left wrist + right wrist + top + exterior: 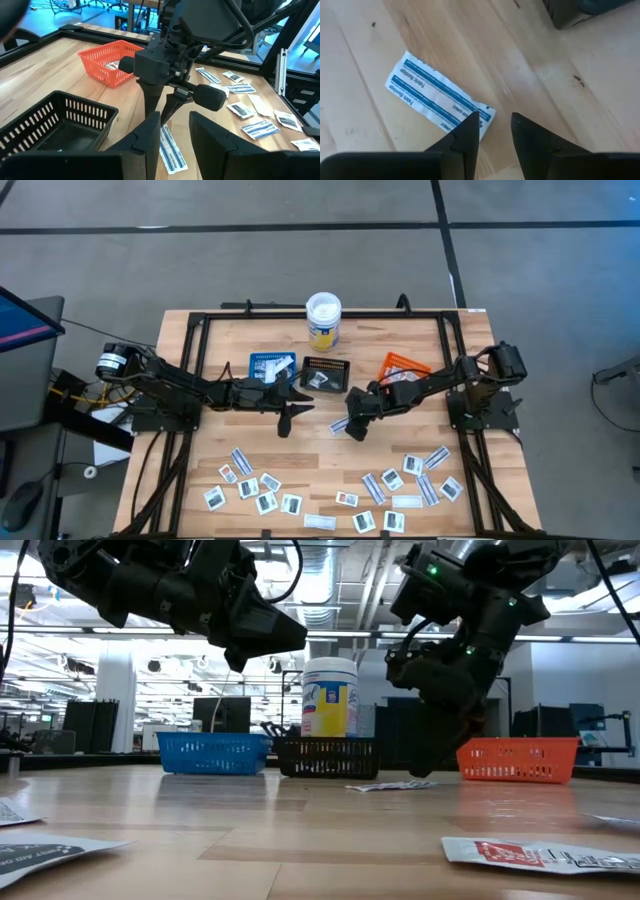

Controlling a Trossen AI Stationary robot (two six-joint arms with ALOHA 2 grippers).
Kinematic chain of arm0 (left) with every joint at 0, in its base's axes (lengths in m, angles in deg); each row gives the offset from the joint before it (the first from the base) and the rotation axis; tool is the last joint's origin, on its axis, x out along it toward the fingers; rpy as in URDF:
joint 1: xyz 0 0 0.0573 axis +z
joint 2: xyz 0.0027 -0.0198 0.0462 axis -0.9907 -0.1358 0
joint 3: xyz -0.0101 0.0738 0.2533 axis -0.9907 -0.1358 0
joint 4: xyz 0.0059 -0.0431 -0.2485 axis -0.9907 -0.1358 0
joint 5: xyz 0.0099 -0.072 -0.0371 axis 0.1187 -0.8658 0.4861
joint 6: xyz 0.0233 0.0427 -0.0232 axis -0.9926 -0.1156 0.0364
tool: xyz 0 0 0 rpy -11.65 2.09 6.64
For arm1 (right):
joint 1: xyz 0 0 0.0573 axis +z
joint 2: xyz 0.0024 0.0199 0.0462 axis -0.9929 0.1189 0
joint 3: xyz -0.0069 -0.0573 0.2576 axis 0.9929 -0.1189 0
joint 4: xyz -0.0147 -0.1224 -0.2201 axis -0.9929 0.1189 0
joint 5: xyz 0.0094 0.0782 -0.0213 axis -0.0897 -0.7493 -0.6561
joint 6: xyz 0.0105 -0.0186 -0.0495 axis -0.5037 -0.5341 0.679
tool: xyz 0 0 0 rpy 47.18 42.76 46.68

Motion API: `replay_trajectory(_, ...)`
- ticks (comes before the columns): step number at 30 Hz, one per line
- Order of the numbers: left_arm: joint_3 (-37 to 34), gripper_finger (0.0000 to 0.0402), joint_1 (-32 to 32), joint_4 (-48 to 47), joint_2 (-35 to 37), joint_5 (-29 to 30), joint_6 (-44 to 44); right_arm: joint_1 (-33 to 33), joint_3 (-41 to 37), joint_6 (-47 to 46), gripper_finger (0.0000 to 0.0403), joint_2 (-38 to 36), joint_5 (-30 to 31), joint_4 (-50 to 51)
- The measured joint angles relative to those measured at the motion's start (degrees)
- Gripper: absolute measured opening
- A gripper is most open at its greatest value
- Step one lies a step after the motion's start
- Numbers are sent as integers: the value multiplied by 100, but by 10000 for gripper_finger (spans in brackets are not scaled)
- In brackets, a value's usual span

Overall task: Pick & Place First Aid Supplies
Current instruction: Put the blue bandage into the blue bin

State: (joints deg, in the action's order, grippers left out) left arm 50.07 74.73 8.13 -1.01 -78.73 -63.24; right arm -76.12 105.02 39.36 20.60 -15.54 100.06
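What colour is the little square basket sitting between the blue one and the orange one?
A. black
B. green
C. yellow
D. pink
A: the black mesh basket sits in the row between the blue basket and the orange basket.

R gripper (161, 111) fingers touch blue-white strip (169, 147) btwn orange tray (107, 65) & packets (250, 107)

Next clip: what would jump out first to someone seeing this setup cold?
Probably the two dark arms meeting mid-table, in front of the blue tray, black tray and orange tray. The right gripper is down at a white-and-blue strip packet, its fingers apart; the left gripper hangs nearby. Over a dozen flat packets litter the table's near edge.
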Motion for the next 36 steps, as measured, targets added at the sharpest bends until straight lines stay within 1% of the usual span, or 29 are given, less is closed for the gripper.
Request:
replay_trajectory(7, 0, 104, 0, 2, 0, 0, 0, 77, 7, -295, 109, 180, -8, -137)
replay_trajectory(12, 0, 104, 2, 15, -1, 0, 0, 85, 15, -180, 109, 271, -83, -247)
replay_trajectory(15, 0, 104, 2, 17, 0, 0, 0, 81, 13, 254, 101, 280, -109, -292)
replay_trajectory(17, 0, 104, 2, 17, 0, 0, 0, 79, 13, 445, 85, 280, -103, -279)
replay_trajectory(21, 0, 104, 2, 17, -2, 0, 0, 68, 13, 795, 32, 286, -122, -297)
replay_trajectory(23, 0, 104, 2, 20, -1, 0, 0, 68, 13, 1197, 9, 275, -131, -323)
replay_trajectory(25, 0, 104, 2, 17, -2, 0, 0, 84, 16, 1770, 8, 247, -172, -302)
replay_trajectory(29, 0, 104, 2, 17, -2, 0, 0, 192, 211, 2612, 4, 137, -170, -64)
replay_trajectory(30, 0, 104, 2, 18, -2, 1, 0, 210, 297, 2776, 3, 93, -137, -72)
replay_trajectory(32, 0, 104, 1, 19, -2, 1, 0, 278, 409, 2987, 3, -26, 115, 81)
replay_trajectory(34, 0, 104, 2, 37, -2, 2, -1, 335, 530, 3142, 3, -124, 511, 167)
replay_trajectory(36, 1, 104, 33, 112, -2, 18, -2, 391, 587, 3494, 1, -284, 960, 218)
